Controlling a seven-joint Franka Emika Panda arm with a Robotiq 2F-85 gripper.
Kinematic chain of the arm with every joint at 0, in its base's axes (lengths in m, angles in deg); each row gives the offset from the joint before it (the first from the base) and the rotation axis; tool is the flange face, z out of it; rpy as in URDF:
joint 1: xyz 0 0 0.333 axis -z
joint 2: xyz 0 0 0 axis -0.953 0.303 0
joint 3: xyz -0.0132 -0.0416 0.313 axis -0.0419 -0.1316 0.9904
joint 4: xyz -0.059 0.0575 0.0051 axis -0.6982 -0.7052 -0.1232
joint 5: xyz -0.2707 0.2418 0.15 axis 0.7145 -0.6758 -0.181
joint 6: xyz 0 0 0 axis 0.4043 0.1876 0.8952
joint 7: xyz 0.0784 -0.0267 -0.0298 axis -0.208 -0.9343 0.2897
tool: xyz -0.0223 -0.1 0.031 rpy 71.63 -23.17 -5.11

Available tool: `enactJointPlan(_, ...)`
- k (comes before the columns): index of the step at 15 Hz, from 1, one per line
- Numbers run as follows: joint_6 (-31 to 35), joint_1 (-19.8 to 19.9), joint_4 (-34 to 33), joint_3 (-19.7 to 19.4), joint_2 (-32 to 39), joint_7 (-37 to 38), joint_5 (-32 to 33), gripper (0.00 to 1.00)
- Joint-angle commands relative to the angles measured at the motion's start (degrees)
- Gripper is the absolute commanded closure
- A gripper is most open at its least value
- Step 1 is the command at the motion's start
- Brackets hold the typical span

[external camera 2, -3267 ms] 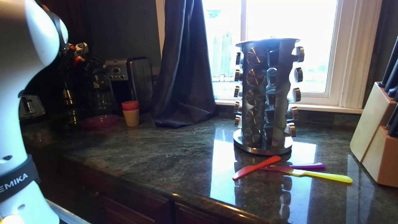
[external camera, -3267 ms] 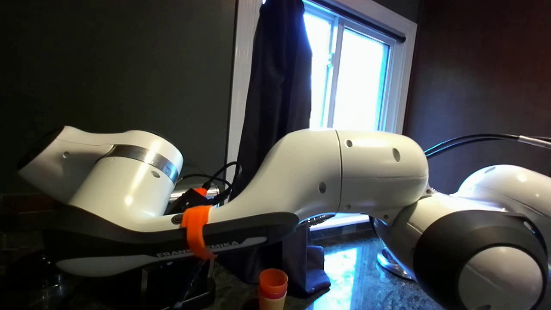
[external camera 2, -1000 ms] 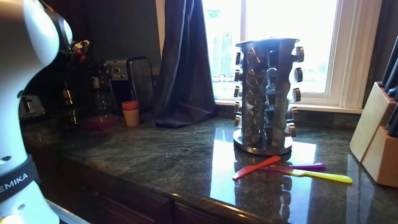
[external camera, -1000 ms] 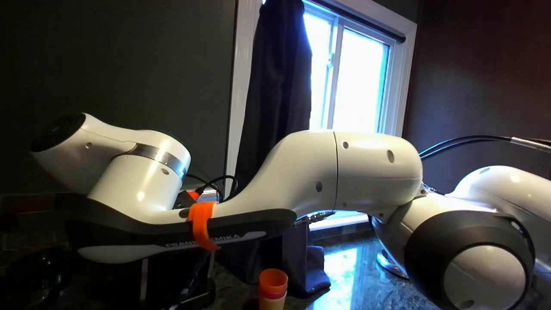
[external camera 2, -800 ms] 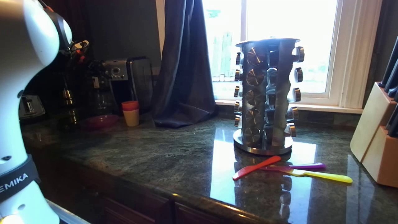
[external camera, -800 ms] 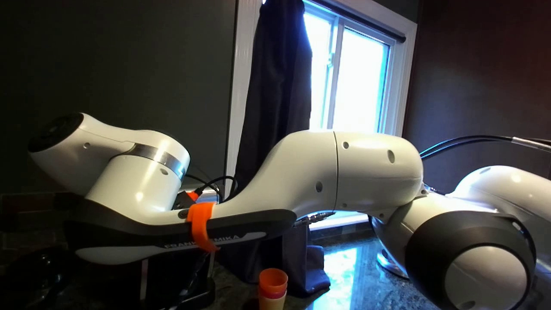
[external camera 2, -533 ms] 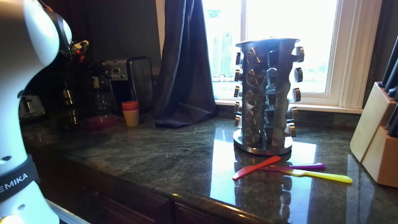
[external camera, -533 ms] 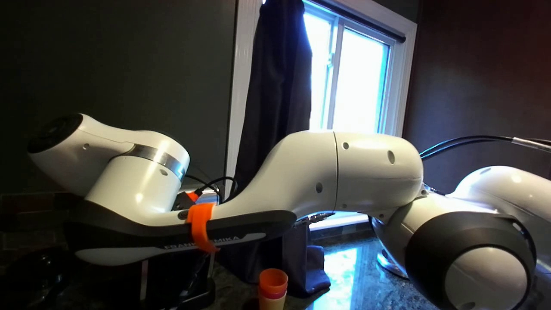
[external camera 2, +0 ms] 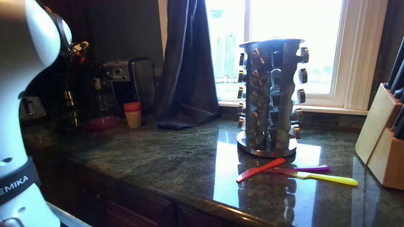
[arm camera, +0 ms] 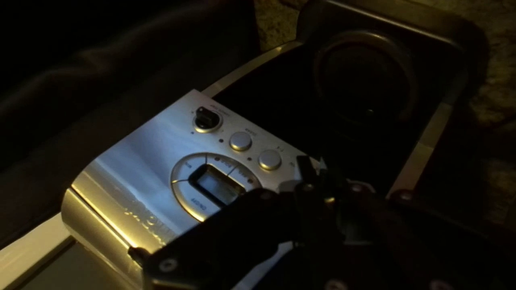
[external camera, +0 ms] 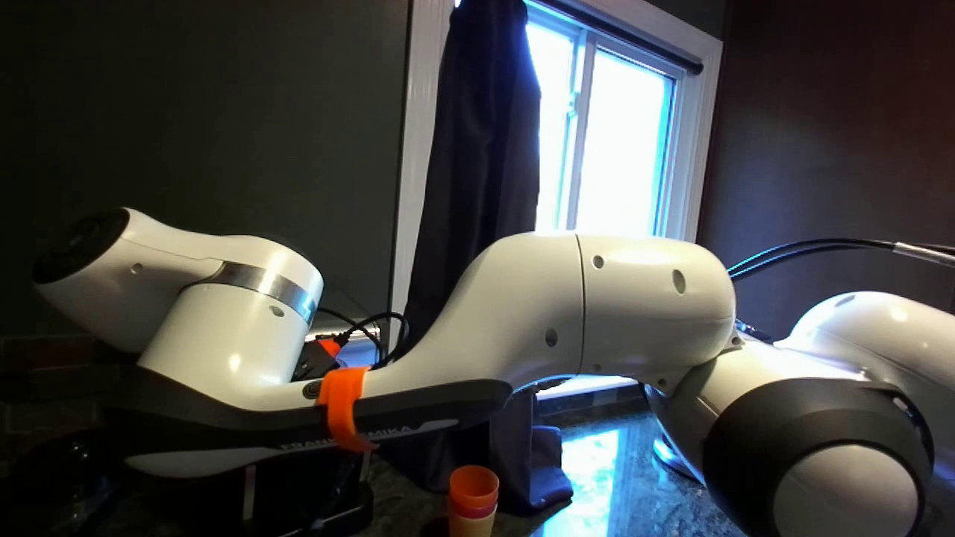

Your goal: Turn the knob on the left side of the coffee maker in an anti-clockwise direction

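The coffee maker's silver front panel [arm camera: 141, 149] fills the left half of the wrist view, its lettering inverted. A black knob [arm camera: 207, 119] sits at the panel's upper corner, followed by two round silver buttons [arm camera: 269, 160] and a small display [arm camera: 217, 184]. My gripper [arm camera: 318, 165] covers the panel's opposite end, fingers drawn together with a narrow gap. The knob on the left side is hidden behind them; whether it lies between the fingers cannot be seen. In an exterior view, the dark gripper reaches the left edge of the coffee maker [external camera 2: 117, 67].
Stacked orange and yellow cups [external camera 2: 132, 115] stand in front of the coffee maker, beside a reddish plate [external camera 2: 102, 123]. A dark curtain [external camera 2: 189, 82] hangs to its right. Farther along the counter are a spice rack [external camera 2: 257, 97], coloured plastic knives [external camera 2: 328, 178] and a knife block [external camera 2: 375, 142].
Over the last half second the arm's wrist end has shifted slightly left and down in an exterior view. Against the oldest frames, it stands a little farther right. Cups and coffee maker are unmoved.
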Motion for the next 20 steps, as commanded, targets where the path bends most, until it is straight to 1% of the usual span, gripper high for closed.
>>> enactJointPlan(1,0.3,-1.6,-0.6,-3.4,2.3,-1.4,4.2,0.98)
enactJointPlan(8,2.0,-4.9,1.3,-8.8,5.5,-8.0,12.8,0.98)
enactJointPlan(13,2.3,-6.7,2.3,-12.2,7.7,-11.1,18.6,0.98)
enactJointPlan(20,3.0,-8.8,5.5,-16.5,10.4,-14.4,26.5,0.98)
